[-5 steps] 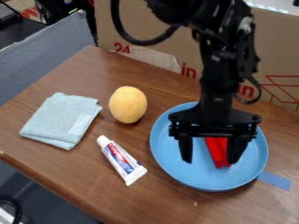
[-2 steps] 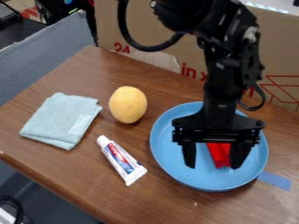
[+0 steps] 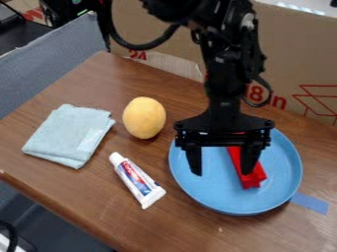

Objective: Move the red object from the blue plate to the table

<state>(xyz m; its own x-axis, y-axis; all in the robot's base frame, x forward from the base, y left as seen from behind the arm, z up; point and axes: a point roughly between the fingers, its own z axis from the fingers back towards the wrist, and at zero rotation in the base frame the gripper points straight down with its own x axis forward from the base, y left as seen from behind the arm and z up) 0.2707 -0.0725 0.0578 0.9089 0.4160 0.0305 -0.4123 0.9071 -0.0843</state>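
Note:
The red object (image 3: 250, 174), a long red block, lies in the right half of the blue plate (image 3: 211, 194), which sits on the brown table (image 3: 79, 89) at the front right. My black gripper (image 3: 227, 164) hangs straight down over the plate and is open. Its right finger is over the block. The left finger stands over bare plate. I cannot tell whether the fingertips touch the plate or the block.
A yellow ball (image 3: 144, 117) sits just left of the plate. A white toothpaste tube (image 3: 136, 179) lies in front of it. A pale teal folded cloth (image 3: 69, 135) is at the left. Cardboard boxes (image 3: 297, 74) stand behind the table. Blue tape (image 3: 312, 205) marks the front right.
The arm has swung left and the open gripper has shifted a little left over the plate. The red block now sits nearer the right finger. The block itself has not moved.

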